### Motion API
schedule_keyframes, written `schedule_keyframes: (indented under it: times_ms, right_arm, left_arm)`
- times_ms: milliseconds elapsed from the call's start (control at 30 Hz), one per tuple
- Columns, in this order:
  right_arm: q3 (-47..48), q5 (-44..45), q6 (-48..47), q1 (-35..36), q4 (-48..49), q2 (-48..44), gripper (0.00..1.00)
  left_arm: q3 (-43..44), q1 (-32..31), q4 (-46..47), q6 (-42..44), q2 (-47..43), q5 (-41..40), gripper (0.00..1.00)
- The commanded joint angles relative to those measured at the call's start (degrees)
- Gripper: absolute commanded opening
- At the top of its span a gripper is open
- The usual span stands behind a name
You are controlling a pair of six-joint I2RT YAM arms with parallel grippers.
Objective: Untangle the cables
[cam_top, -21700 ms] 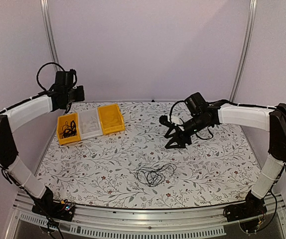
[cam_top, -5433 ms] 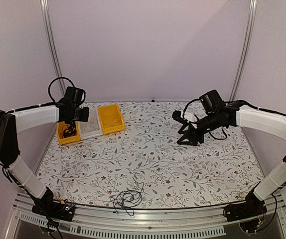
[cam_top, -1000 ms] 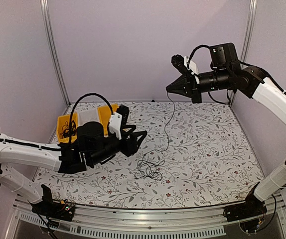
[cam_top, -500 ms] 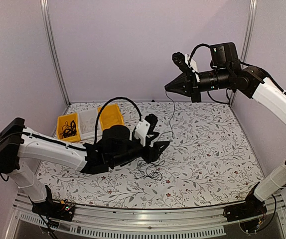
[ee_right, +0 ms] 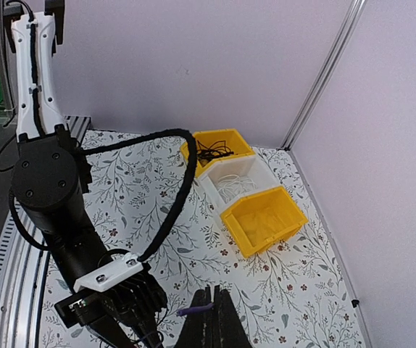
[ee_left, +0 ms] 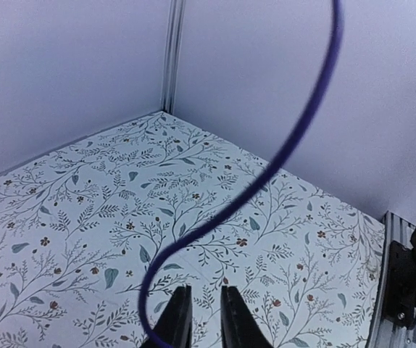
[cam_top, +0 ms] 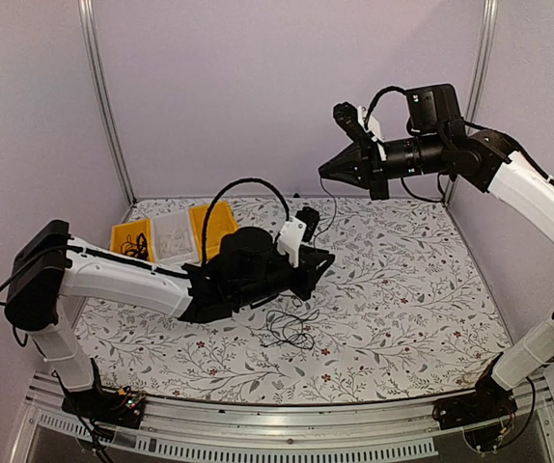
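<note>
A thin dark purple cable [cam_top: 329,206] hangs from my right gripper [cam_top: 323,172], which is raised high over the back of the table and shut on it. A short stub of the cable [ee_right: 196,309] sticks out beside the right gripper [ee_right: 215,291]. The strand drops to a loose tangle of cables [cam_top: 291,329] on the table. My left gripper [cam_top: 322,257] reaches up to the hanging strand. Its jaws [ee_left: 201,319] stand a narrow gap apart with nothing between the tips. The blurred cable [ee_left: 277,156] curves past the outer side of the left finger [ee_left: 175,322].
Three small bins stand at the back left: a yellow bin [ee_right: 214,148] holding black cables, a white bin [ee_right: 233,181] with white wires, and an empty yellow bin [ee_right: 264,220]. The left arm [cam_top: 132,280] stretches across the table's left half. Walls close off the back and sides.
The left arm has swung right and forward to the hanging strand, and its jaws have narrowed from about half open. The right gripper has shut on the cable and risen with it.
</note>
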Motion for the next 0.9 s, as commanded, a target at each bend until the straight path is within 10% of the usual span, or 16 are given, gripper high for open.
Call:
schedule_keyframes:
  times_ms: [0,367,533,867]
  right_arm:
    - [-2.23,3.71,0.23,-0.22,2.17,-1.76,0.00]
    - [-21.34,26.22,-4.96,-2.81,19.96,-1.25,0.00]
    - [-25.76,22.80,-4.93,-3.03,19.57,2.57,0.00]
    - [-25.15,14.36,-0.28,-3.12,15.43,0.71,0.49]
  left_arm:
    - [-2.60,1.24,0.86,-2.37,-2.33,1.53,0.06]
    - [-15.14,0.45,9.29,1.58,-17.95,3.82,0.00]
    - [-18.24,0.54,8.21,3.63,-25.14,-3.69,0.00]
    - [-15.31,5.08,-0.95,4.66,-26.37,-9.46,0.00]
